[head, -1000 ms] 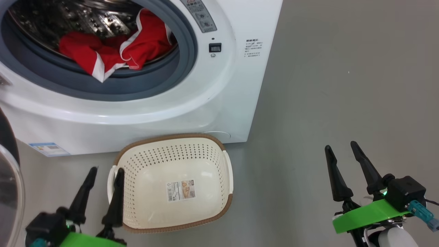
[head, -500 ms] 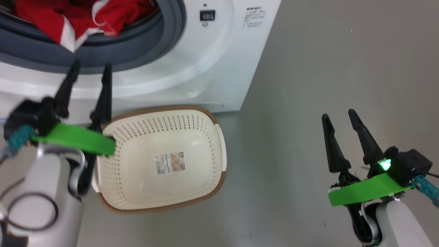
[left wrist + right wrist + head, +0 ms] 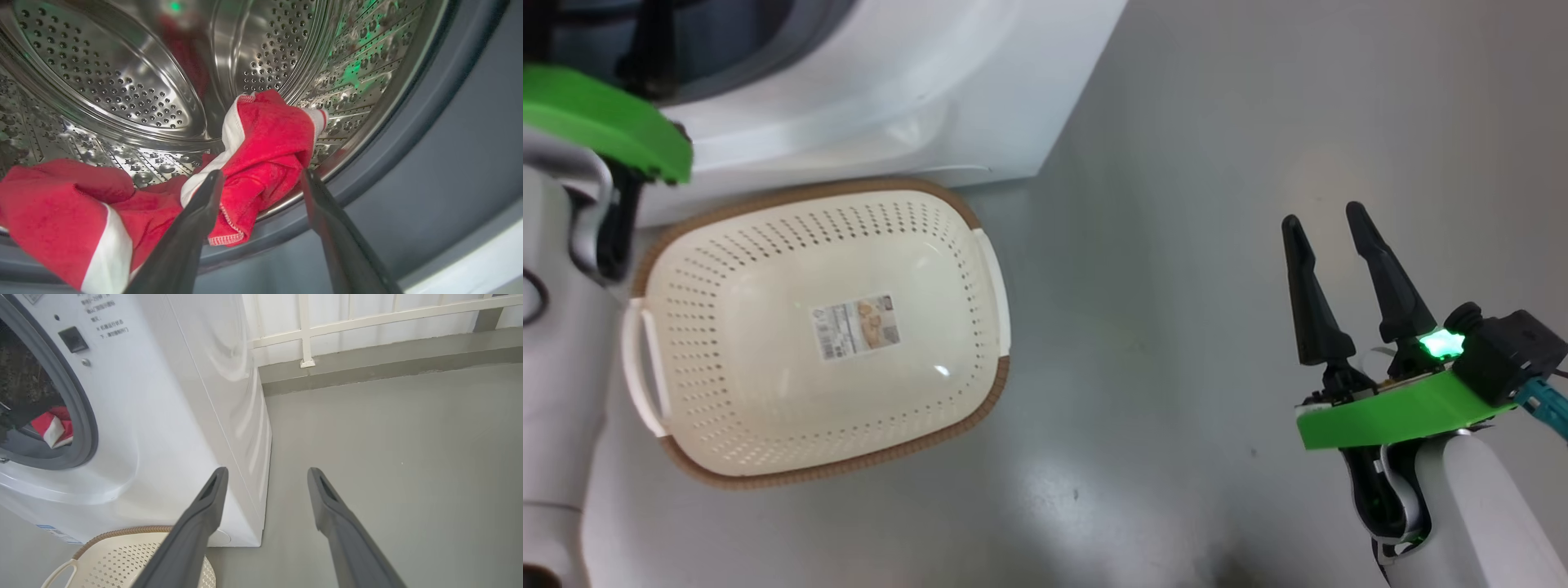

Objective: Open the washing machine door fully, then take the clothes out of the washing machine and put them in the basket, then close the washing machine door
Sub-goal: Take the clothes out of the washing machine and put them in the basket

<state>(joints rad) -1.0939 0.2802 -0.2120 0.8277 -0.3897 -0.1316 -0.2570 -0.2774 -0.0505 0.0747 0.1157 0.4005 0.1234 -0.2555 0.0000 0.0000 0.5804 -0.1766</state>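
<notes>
Left wrist view: left tool (image 3: 261, 173) is hanging spread before the clothes (image 3: 269, 139) inside the washing machine (image 3: 122, 81); head view is showing the basket (image 3: 768, 237), right tool (image 3: 1322, 214) spread too.

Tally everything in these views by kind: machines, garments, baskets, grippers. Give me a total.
washing machine: 1
red garment: 1
basket: 1
grippers: 2, the left gripper and the right gripper
Total: 5
</notes>
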